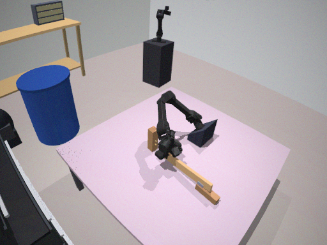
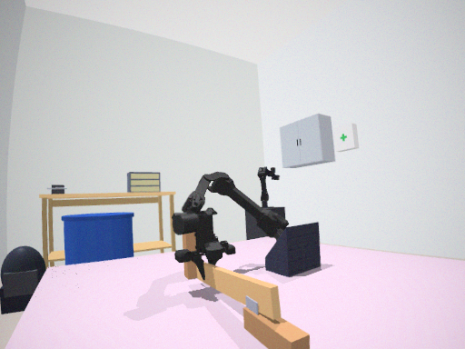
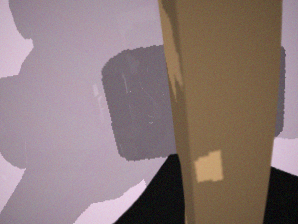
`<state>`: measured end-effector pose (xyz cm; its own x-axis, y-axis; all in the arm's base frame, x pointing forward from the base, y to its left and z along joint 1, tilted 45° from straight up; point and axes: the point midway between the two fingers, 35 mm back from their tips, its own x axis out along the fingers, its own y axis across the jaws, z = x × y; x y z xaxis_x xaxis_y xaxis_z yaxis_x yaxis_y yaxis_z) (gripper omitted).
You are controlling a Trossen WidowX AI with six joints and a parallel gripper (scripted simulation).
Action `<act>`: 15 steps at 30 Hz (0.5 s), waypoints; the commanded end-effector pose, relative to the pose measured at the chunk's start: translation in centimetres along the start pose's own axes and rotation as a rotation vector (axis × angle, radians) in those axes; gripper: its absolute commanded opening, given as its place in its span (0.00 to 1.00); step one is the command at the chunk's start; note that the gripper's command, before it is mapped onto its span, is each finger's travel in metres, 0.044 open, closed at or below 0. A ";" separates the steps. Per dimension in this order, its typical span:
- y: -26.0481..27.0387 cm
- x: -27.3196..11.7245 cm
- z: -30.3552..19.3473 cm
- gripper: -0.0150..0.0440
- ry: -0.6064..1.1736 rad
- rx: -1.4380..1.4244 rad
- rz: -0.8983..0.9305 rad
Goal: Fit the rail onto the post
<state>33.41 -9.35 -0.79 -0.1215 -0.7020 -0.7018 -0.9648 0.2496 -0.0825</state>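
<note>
Rail [image 1: 191, 173]: lying on the pink desk [image 1: 105, 178], far end sitting in the bracket [image 1: 200, 185] on the footboard block [image 1: 208, 194], near end being clamped by the end effector [image 1: 168, 153] just beside the post [image 1: 152, 138].

Grey walls [image 2: 136, 104], beige floor [image 1: 105, 83], wooden shelf [image 2: 106, 196], blue barrel [image 1: 48, 103], wall cabinet [image 2: 306, 140].

obstacles: post [image 1: 152, 138] just beside tool [image 1: 168, 152], toward table [image 1: 112, 178] left corner | dark wedge block [image 1: 203, 133] near, toward far corner | rail [image 1: 191, 174] held in tool, running to footboard block [image 1: 207, 194] toward right edge | open room: table surface along near-left edge
</note>
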 end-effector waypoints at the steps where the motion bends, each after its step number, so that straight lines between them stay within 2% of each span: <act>1: -0.2 -0.6 0.3 0.25 -0.010 0.000 -0.009; 15: -0.3 -1.3 0.3 0.25 -0.010 0.000 -0.009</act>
<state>33.55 -8.87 -0.24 -0.1216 -0.7041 -0.6996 -0.9653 0.2480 -0.0818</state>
